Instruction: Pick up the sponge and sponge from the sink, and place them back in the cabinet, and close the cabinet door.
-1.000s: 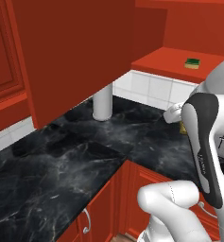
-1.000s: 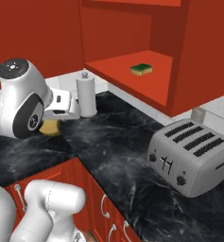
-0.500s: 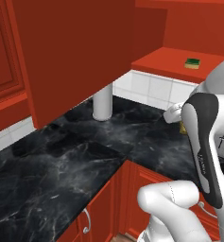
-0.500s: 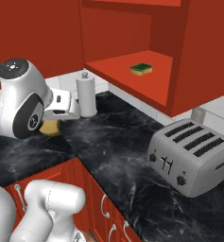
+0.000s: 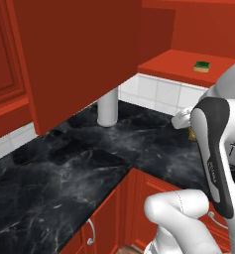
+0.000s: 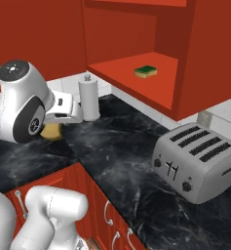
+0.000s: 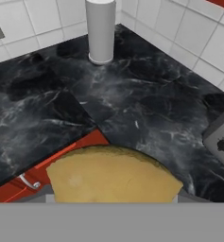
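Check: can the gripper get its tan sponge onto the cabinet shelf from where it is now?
Probably yes. The gripper holds the tan sponge above the counter, the shelf sits open-fronted, and only the green sponge lies on it, with bare room around it.

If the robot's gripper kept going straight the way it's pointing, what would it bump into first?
Probably the black marbled counter. The gripper, shut on the tan-yellow sponge, looks down at it, with the white cylinder farther off. Depth is hard to judge.

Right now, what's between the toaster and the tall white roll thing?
Just bare black counter between the toaster and the white roll, as the right base view shows.
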